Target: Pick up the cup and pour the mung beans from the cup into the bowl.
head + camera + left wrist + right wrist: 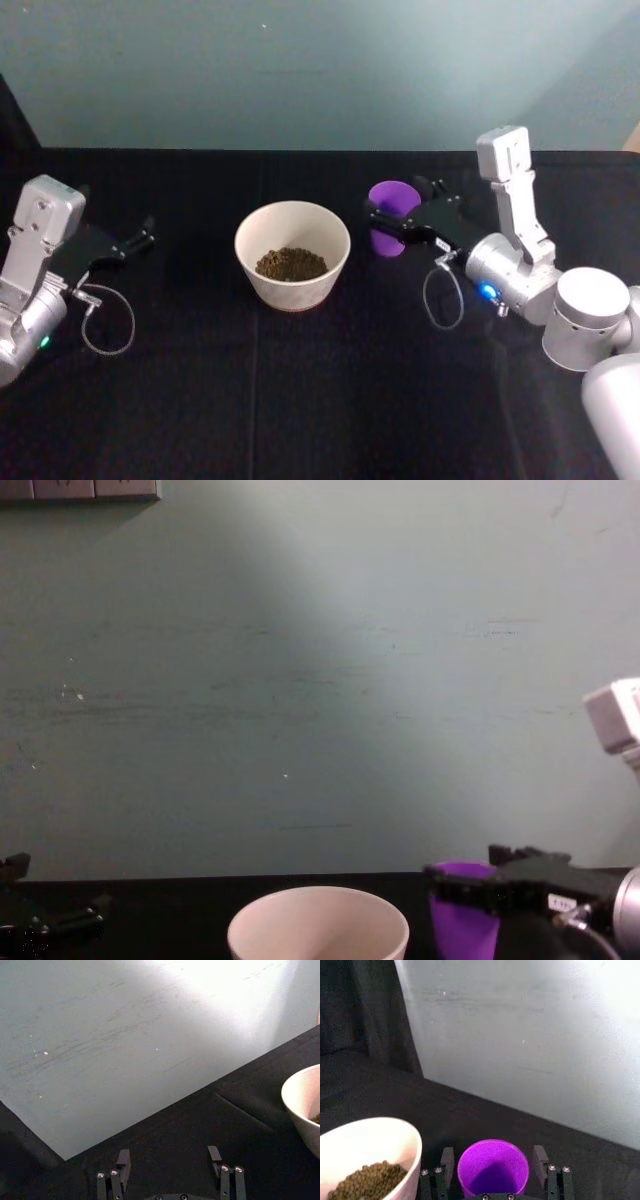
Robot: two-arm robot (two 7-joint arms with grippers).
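The purple cup (393, 198) stands upright on the black table just right of the cream-white bowl (296, 288). Its inside looks bare purple in the right wrist view, where the cup (493, 1170) sits between the two fingers with a thin gap on each side. My right gripper (405, 208) is open around it. A heap of mung beans (291, 264) lies in the bowl, and the beans (367, 1180) also show inside the bowl (380, 1132) beside the cup. My left gripper (135, 238) is parked open at the far left, holding nothing.
A black cloth (300, 400) covers the table, which ends at a pale teal wall (300, 70) close behind the bowl and cup. Loose cable loops hang by each wrist, one at the left (105, 325) and one at the right (443, 295).
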